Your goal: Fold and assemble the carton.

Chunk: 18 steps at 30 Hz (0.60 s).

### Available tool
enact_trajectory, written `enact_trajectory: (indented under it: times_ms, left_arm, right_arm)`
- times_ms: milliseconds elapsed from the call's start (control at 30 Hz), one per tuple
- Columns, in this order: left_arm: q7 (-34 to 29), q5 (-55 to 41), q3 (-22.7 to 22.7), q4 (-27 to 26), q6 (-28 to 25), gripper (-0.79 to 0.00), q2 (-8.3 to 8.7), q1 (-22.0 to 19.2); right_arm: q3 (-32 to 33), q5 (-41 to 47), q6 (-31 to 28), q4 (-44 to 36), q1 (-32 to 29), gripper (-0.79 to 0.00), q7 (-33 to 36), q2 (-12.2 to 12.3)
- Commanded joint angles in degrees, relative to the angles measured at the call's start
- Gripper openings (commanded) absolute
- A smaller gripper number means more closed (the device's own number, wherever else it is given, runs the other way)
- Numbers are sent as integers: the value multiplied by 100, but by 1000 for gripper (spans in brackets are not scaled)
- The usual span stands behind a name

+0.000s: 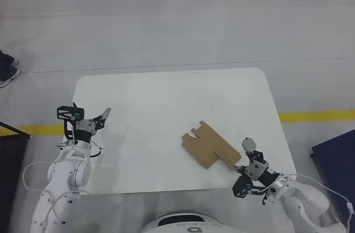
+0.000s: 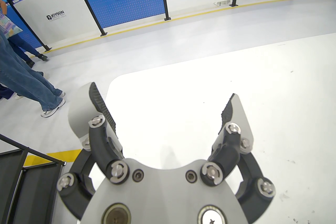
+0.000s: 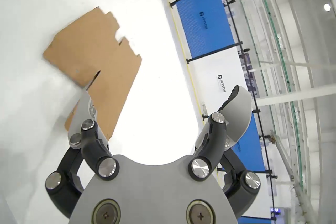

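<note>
While the flat carton (image 1: 209,144) lies near the desk's (image 1: 165,93) right front edge, the right gripper (image 1: 242,155) gapes wide at its near corner. The risk, I'd say: one finger shoves the thin board along instead of catching it. The right wrist view puts that finger (image 3: 85,104) right at the carton's edge, and the top view can't settle contact. The left gripper (image 2: 162,107), also wide, hangs over bare desk, well apart.
</note>
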Motion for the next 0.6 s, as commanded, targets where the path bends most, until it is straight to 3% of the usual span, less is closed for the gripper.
enact_trajectory:
  times_ms: [0,167,333,433,500,567]
  left_arm:
    - [0,0,0,0,0,0,0,0]
    - [0,0,0,0,0,0,0,0]
    - [0,0,0,0,0,0,0,0]
    - [0,0,0,0,0,0,0,0]
    - [0,0,0,0,0,0,0,0]
    - [0,0,0,0,0,0,0,0]
  right_arm:
    - [-47,-191,-18,-6,-36,-62,-66,16]
    - [-335,-826,20,1,-86,-52,167,36]
    - [-607,-1188,-88,242,94,-163,360,52]
    - [-679,-1158,-155,377,240,-185,464,54]
    - [-684,-1117,-166,490,363,-317,603,53]
    - [-717,-1137,-177,590,468,-366,749,52]
